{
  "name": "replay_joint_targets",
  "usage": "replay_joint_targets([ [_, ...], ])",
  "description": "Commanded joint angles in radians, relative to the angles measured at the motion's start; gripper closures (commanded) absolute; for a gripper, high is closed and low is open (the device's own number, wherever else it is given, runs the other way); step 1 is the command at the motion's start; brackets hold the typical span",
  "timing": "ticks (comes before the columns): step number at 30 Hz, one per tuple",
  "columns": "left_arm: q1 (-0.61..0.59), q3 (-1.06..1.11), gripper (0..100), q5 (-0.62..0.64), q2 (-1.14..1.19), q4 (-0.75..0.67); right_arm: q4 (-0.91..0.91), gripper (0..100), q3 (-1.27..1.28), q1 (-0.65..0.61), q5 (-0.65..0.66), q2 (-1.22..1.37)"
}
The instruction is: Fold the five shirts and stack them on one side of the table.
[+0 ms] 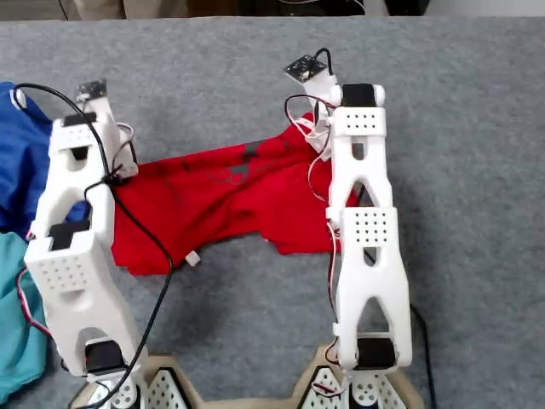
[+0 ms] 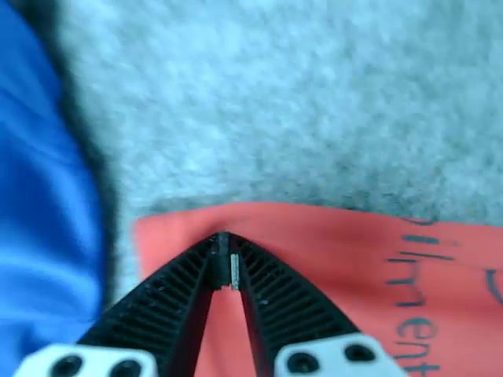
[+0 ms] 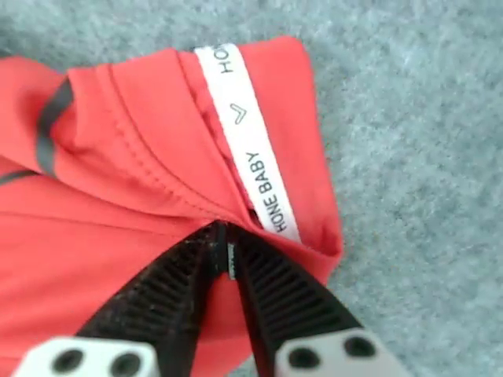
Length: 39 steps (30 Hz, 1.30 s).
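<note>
The red shirt (image 1: 221, 200) lies spread across the middle of the grey worktop (image 1: 460, 128), between the two arms. The left fingers (image 2: 165, 298) are closed tip to tip on the shirt's edge, just inside one corner, with fabric pinched between the tips. The right fingers (image 3: 165, 290) are closed on a fold at the neck opening, directly beside the white neck tape (image 3: 251, 149), and fabric bunches up at the tips. A blue shirt (image 1: 21, 162) lies at the worktop's left edge, close to the left fingers. A teal shirt (image 1: 13, 315) lies nearer the arm bases.
</note>
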Motion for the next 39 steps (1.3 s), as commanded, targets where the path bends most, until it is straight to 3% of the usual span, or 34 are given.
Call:
replay_joint_targets([
  [1,0.018,-0.184,98,0.006,-0.004,0.117,0.049,97.5,-0.093,0.025,0.029,-0.050],
  [10,0.178,-0.468,98,0.000,0.002,0.468,0.087,97.5,-0.182,-0.047,0.097,-0.232],
  [14,0.203,-0.402,98,0.000,0.005,0.456,-0.018,97.5,-0.154,-0.093,0.094,-0.213],
  [21,0.161,-0.201,98,-0.002,0.076,0.233,-0.278,97.5,0.062,-0.093,0.095,-0.076],
  [25,0.103,-0.239,98,-0.002,0.180,0.173,-0.377,97.5,0.099,-0.048,0.091,-0.051],
  [30,0.023,-0.454,98,-0.002,0.302,0.288,-0.595,97.7,0.134,-0.013,0.098,0.035],
  [39,-0.031,-0.878,98,-0.003,0.484,0.486,-0.651,99.2,0.128,0.033,0.098,0.045],
])
